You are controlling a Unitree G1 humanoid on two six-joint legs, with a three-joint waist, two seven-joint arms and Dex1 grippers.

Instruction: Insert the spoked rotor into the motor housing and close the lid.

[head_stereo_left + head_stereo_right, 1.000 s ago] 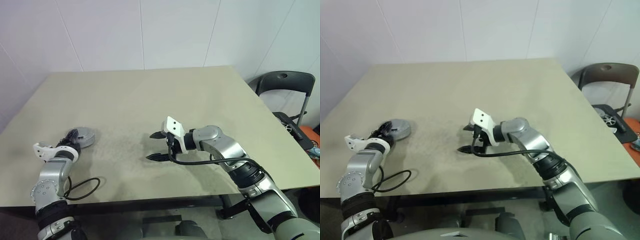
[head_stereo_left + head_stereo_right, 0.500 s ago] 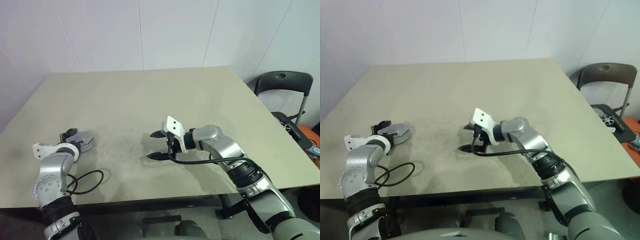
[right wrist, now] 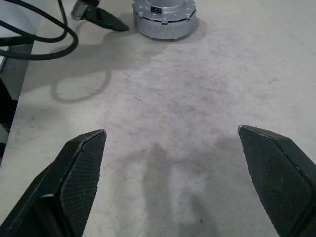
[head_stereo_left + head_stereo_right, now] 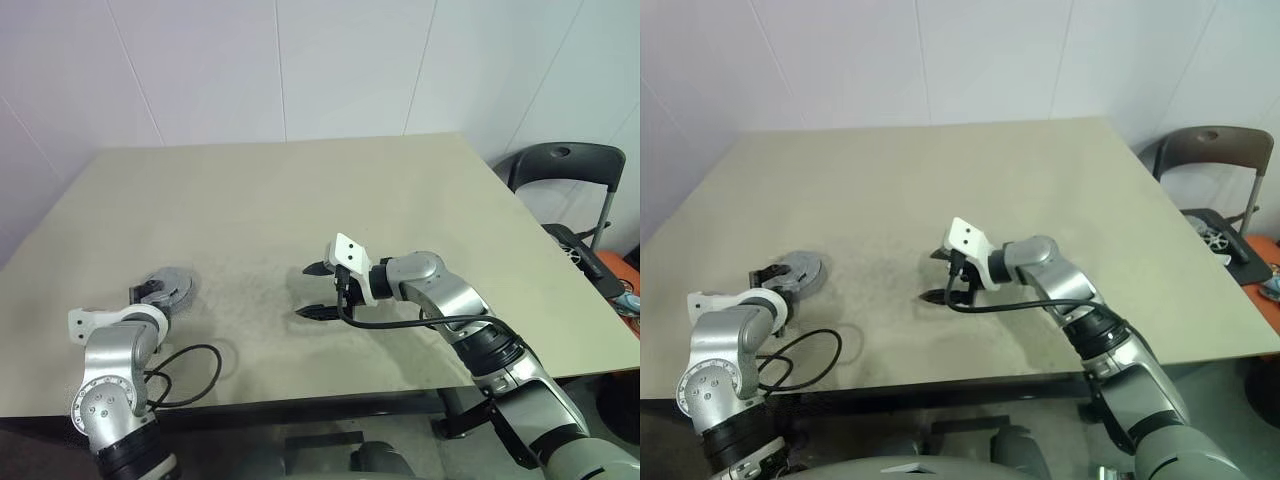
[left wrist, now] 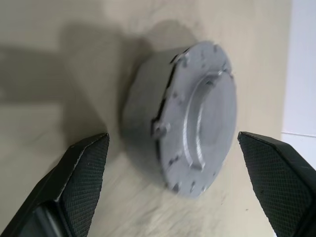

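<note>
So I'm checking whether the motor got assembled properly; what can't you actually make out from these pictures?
- Inside the closed grey motor housing: the lid covers it, so the rotor is hidden in every view.
- Label on the housing wall, right wrist view: too small to read.
- Things on the chair, head views: cut off by the picture's edge.

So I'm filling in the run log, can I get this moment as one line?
left hand: open, by closed motor housing, not touching | right hand: open, empty, mid-table | housing: resting on table, lid on
</note>
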